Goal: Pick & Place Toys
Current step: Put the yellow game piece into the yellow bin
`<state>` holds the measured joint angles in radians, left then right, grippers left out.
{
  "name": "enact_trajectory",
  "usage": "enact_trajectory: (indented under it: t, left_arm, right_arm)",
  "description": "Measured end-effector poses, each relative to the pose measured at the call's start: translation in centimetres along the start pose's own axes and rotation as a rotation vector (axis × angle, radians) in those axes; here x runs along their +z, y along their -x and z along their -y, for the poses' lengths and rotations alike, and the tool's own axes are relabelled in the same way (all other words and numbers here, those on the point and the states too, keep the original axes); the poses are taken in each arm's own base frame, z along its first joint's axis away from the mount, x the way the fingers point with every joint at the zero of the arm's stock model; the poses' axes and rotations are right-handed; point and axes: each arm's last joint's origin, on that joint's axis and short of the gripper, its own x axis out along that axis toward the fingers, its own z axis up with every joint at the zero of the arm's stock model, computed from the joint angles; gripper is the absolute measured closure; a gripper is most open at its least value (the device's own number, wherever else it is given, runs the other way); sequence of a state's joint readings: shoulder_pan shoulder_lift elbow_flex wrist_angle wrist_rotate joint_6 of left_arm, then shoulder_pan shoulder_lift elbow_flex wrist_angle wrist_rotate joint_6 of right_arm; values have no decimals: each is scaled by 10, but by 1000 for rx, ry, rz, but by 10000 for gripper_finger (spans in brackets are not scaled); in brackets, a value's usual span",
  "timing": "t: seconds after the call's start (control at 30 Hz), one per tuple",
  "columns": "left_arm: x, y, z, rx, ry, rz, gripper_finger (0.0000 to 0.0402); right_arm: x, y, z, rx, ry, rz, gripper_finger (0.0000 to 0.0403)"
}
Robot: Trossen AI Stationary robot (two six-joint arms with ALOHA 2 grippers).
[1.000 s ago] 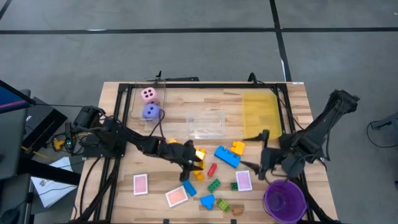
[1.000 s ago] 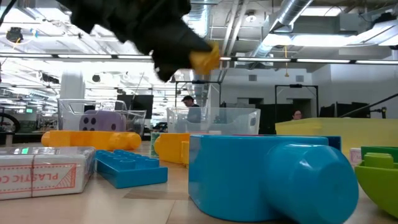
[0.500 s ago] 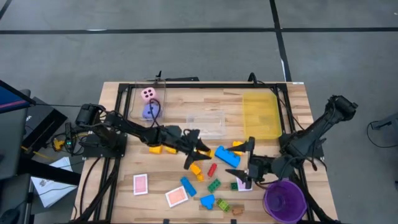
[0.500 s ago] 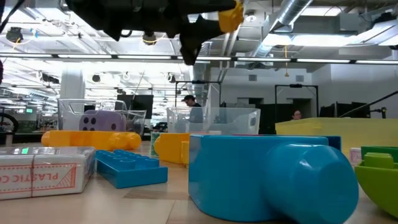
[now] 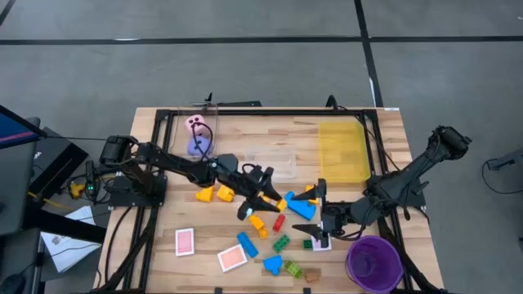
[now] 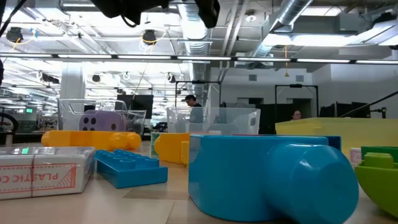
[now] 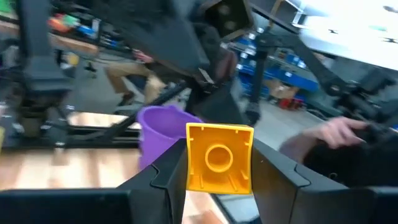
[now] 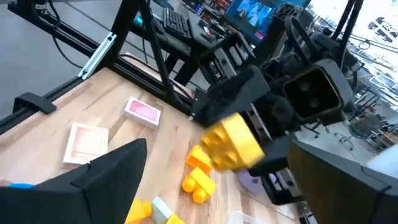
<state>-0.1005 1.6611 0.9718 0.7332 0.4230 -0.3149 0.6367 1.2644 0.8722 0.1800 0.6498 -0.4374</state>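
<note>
I work over a wooden table (image 5: 384, 131) with a black frame, standing on a grey floor; behind it the low view shows a big hall with ceiling pipes.

My left gripper (image 7: 219, 186) is clamped on a yellow brick (image 7: 219, 157), which I see held between its two dark fingers (image 7: 277, 171). In the high view this gripper (image 5: 265, 198) hangs over the middle of the table, and the brick (image 8: 231, 143) is lifted off the wood.

My right gripper (image 5: 315, 214) has its jaws wide apart and holds nothing. It is just beside the left one, toward the right edge of the table, over a blue brick (image 5: 300, 206) and a pink-backed card (image 5: 320, 238).

Around them lie more toys: orange bricks (image 5: 258, 224), a red brick (image 5: 278, 223), green bricks (image 5: 281, 242), and two more pink-backed cards (image 5: 185, 242) near the front edge. A pink die (image 5: 195, 124) and a purple die (image 5: 196, 145) are near the back left corner. A clear bin (image 5: 274, 162) stands at the middle, a yellow see-through bin (image 5: 342, 150) at the back right. A purple cup (image 5: 373, 263) stands at the front right corner.
</note>
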Motion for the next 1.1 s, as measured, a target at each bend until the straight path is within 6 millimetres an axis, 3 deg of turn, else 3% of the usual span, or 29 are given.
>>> enact_trajectory:
  t: [0.5,0.67,0.93,1.1]
  left_arm:
    - [-6,-4,2,15,37,-7,268]
    - [-18,-13,-3,10,66,-2,268]
    - [-15,-41,-4,-52,62,2,268]
    - [-15,-49,-7,-52,62,0,268]
  right_arm:
    - [-1,-3,2,62,-28,30,24]
    - [-4,-8,7,102,-49,32,24]
    - [-8,-9,6,145,-55,7,24]
    - [-9,-7,3,167,-47,1,24]
